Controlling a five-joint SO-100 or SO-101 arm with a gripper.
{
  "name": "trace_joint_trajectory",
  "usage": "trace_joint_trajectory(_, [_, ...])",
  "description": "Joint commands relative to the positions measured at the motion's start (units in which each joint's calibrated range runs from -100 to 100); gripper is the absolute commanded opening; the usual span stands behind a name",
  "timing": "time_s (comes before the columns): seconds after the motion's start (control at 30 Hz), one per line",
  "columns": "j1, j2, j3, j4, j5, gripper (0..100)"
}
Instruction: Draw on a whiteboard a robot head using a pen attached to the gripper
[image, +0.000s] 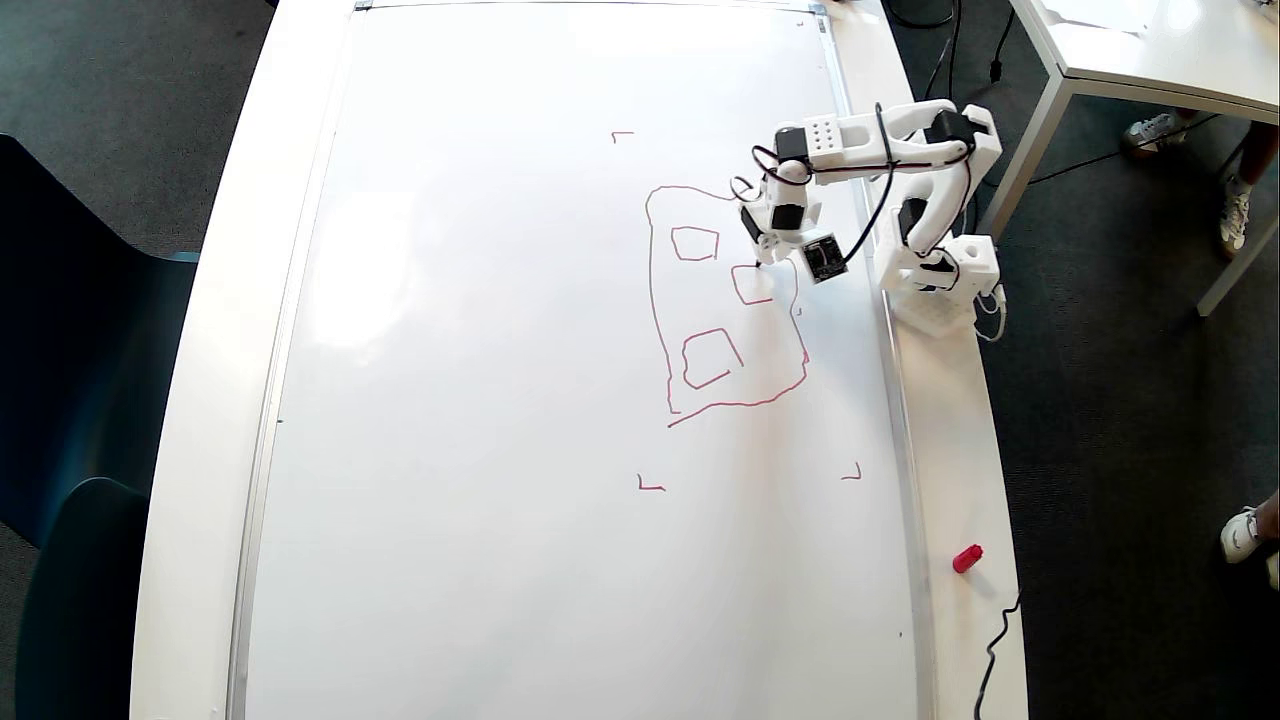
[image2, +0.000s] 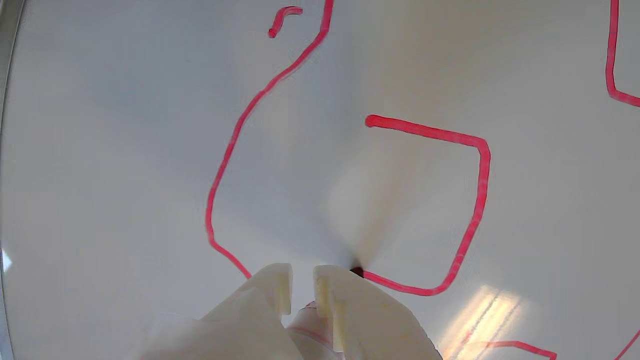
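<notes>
The whiteboard fills most of the overhead view. On its right half is the red robot head, a wobbly outline with three small squares inside. My white gripper hangs over the drawing's upper right, shut on the pen. In the wrist view the two fingers clamp the pen, a white body with a thin red line. Its dark tip touches the whiteboard at the end of a red stroke. That stroke forms a three-sided square, open on the left in this view.
Small red corner marks frame the drawing area. A loose red cap lies on the table strip right of the board, near a black cable. The arm's base stands at the board's right edge. Another white table is at top right.
</notes>
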Motion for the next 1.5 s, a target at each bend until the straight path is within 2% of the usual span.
trace_joint_trajectory(0.0, [-1.6, -3.4, 3.0, 0.7, 0.4, 1])
trace_joint_trajectory(0.47, [-12.5, -6.3, 5.6, 0.7, -3.9, 1])
trace_joint_trajectory(0.63, [-11.9, -6.3, 2.6, 2.3, -3.7, 1])
trace_joint_trajectory(0.93, [-10.7, -5.1, -22.5, 18.9, -3.1, 1])
trace_joint_trajectory(1.07, [-10.6, 2.8, -32.8, 20.7, -3.0, 1])
trace_joint_trajectory(1.2, [-9.9, 14.9, -44.1, 20.8, 0.2, 1])
trace_joint_trajectory(1.33, [-8.6, 23.4, -52.2, 20.0, -0.3, 1])
trace_joint_trajectory(1.47, [-8.8, 31.4, -62.1, 20.0, -3.7, 1])
